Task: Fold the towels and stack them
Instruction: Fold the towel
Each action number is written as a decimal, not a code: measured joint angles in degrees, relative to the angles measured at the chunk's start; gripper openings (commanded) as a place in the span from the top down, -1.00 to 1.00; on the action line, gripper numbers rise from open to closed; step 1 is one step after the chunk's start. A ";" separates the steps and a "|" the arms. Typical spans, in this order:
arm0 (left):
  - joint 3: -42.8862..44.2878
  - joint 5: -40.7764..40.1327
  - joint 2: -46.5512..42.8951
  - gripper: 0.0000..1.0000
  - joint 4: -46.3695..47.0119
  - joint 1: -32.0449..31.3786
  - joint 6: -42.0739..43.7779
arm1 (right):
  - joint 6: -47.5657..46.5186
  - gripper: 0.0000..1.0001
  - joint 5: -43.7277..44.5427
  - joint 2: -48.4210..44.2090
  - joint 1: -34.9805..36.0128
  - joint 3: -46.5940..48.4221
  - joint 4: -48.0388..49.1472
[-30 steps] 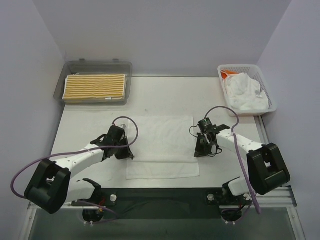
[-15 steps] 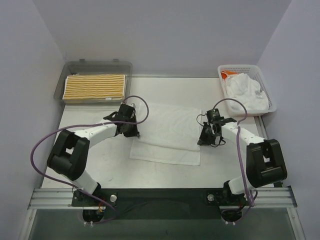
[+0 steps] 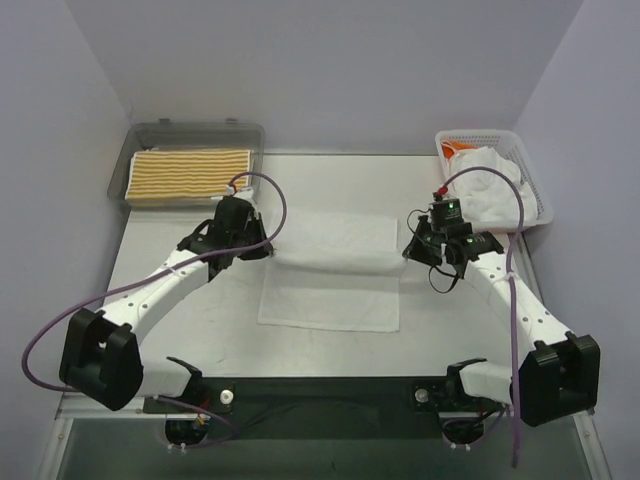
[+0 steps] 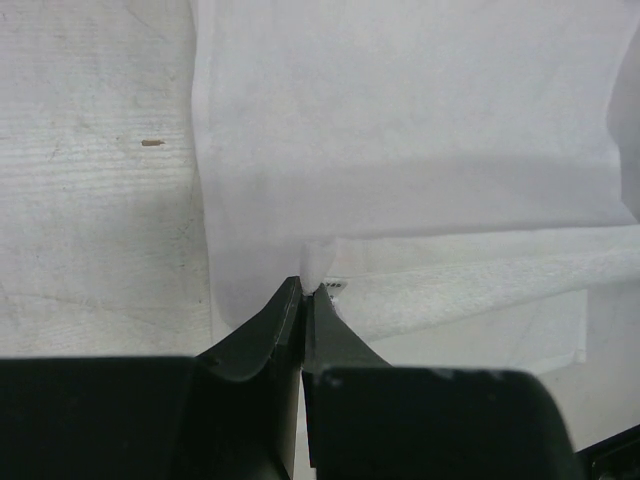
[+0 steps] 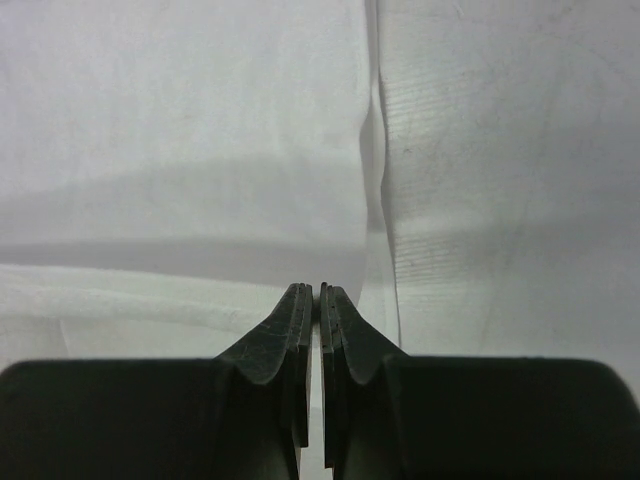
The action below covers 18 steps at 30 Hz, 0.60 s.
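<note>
Mid-fold at the centre of the table [image 3: 330, 185]: the left gripper [image 3: 262, 250] and the right gripper [image 3: 415, 250] hold the 2 ends of a raised fold of the white towel [image 3: 330, 300], which 1 second ago lay flat between them. Both arms have since swept away from their bases, carrying the near edge up and toward the far side, so a doubled band of cloth now hangs between the grippers while the lower layer rests on the table. The left wrist view shows the fingers [image 4: 285, 310] pressed together on a small tuft of white cloth; the right wrist view shows the fingers [image 5: 295, 320] closed tight at the towel's side edge, apparently pinching it, though little cloth is visible between the tips. The fold looks about halfway over and is not yet laid down. A folded yellow-and-white striped towel [image 3: 190, 175] waits in the clear grey tray [image 3: 195, 128] at far left; more white towels [image 3: 490, 190] sit bunched in the white mesh basket [image 3: 540, 205] at far right.
</note>
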 measured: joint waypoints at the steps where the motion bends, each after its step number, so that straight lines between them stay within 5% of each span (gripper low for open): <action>1: 0.00 0.13 -1.11 1.00 -0.11 0.00 -0.04 | -0.20 1.00 0.26 -1.03 0.02 0.02 -0.52; 18: -2.36 2.51 -8.50 1.00 -1.66 -0.11 -1.51 | -2.25 1.00 0.63 -6.40 0.07 4.92 -5.64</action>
